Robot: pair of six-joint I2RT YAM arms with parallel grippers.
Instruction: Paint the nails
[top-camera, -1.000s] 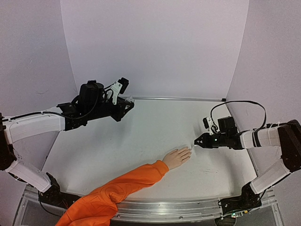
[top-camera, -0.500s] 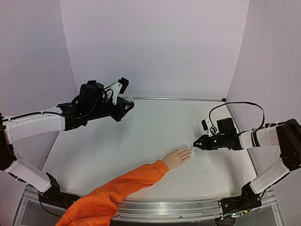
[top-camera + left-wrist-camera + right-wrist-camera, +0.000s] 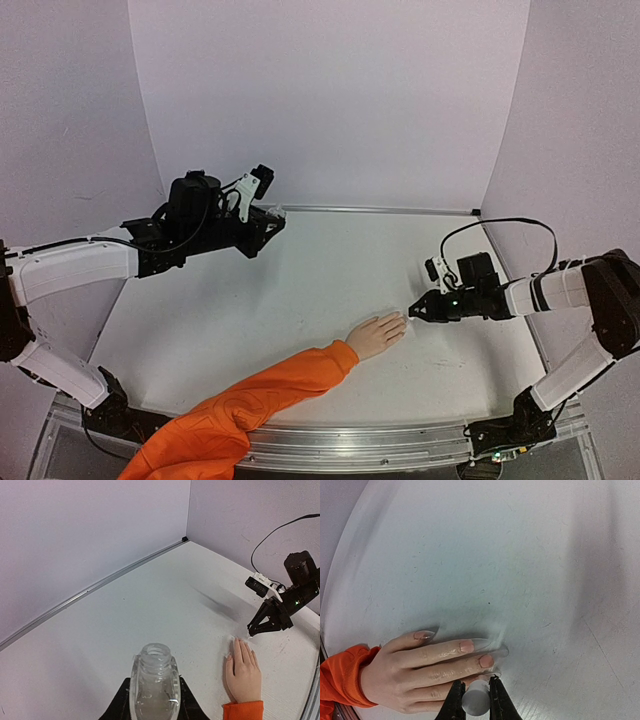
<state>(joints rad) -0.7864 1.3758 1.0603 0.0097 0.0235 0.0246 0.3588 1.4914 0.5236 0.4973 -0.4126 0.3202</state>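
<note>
A pale peach mannequin hand [image 3: 377, 335] with an orange sleeve [image 3: 260, 395] lies palm down on the white table. Its nails [image 3: 466, 646] are pinkish, and clear long tips stick out past them. My right gripper [image 3: 412, 308] is shut on a small white brush cap [image 3: 476, 698], right at the fingertips of the hand [image 3: 420, 670] and over one of the nearer fingers. My left gripper [image 3: 272, 215] is shut on an open clear glass bottle [image 3: 155, 680], held above the far left of the table. The hand [image 3: 243, 672] also shows in the left wrist view.
Pale purple walls close in the table [image 3: 320, 270] at the back and on both sides. A metal rail [image 3: 400, 445] runs along the near edge. The right arm's black cable [image 3: 500, 225] loops above its wrist.
My right gripper has shifted slightly left and nearer, closer onto the fingertips. The left arm and the mannequin hand have not moved.
</note>
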